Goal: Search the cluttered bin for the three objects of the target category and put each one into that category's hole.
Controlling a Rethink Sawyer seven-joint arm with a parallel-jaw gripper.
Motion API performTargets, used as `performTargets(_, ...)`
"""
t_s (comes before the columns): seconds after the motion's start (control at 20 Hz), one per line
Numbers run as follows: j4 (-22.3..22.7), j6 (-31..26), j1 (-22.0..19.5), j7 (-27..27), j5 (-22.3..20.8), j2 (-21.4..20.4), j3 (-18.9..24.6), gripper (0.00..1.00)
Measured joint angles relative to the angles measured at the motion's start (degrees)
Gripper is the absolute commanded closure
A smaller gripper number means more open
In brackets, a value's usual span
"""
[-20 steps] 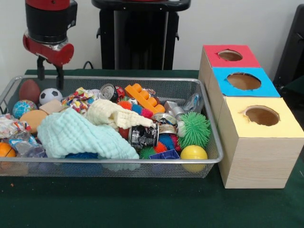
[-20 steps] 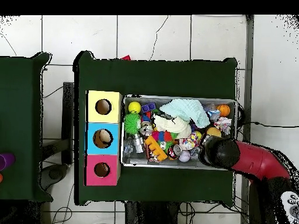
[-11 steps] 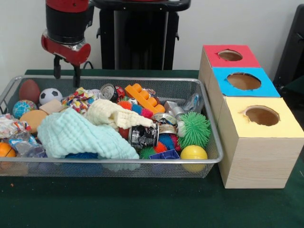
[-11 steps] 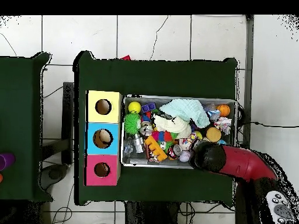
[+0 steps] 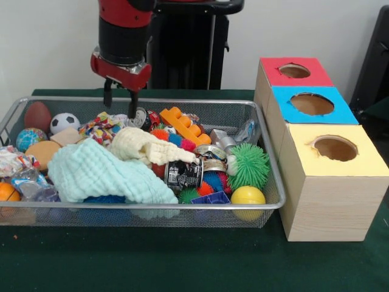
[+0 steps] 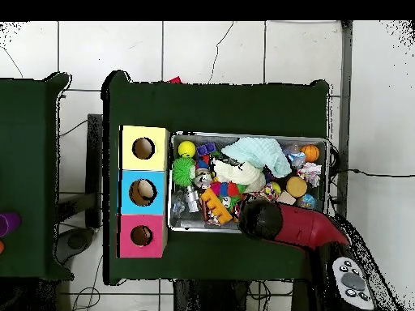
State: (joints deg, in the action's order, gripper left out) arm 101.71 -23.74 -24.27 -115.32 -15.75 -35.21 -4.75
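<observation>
Bin (image 5: 152, 101), wire mesh, stood on the green surface (image 5: 182, 261), crowded with toys, cloths and tins; nothing in the frames named the target category, so its three objects could not be singled out.

Contents noted: pale blue cloth (image 5: 100, 173) heaped at the front; cream knitted cloth (image 5: 146, 148) beside it; orange toy brick (image 5: 184, 126) and a tin can (image 5: 139, 117) toward the rear; green spiky ball (image 5: 249, 165) and yellow ball (image 5: 247, 196) at the box end; small football (image 5: 64, 122), globe ball (image 5: 29, 138) and brown egg shape (image 5: 37, 115) at the opposite end.

Sorting box (image 5: 316, 140), just beside the bin: red hole (image 5: 294, 70), blue hole (image 5: 312, 103), yellow hole (image 5: 335, 148), all unobstructed.

Hand (image 5: 120, 102): over the past second it had travelled along the bin's rear wall from the football end toward the middle, arriving above the tin can and a patterned bundle (image 5: 100, 127). Its two fingers hung apart with nothing between them. In the overhead view the arm (image 6: 292, 228) hid the fingers, so their exact target was uncertain.

Assessment: the shift looked like a search sweep or a line-up for a first pick near the tin can; nothing appeared to have been lifted yet, and all three deliveries probably remained outstanding.
</observation>
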Motion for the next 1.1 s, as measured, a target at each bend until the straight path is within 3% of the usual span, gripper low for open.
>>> performTargets(0.65,0.0,6.6,5.3,0.0,8.3,6.2,-3.2,0.0)
performTargets(0.8,-0.5,9.0,7.3,0.0,10.7,9.3,-4.9,0.0)
performTargets(1.1,-1.3,9.3,10.3,0.0,15.1,10.8,-8.1,0.0)
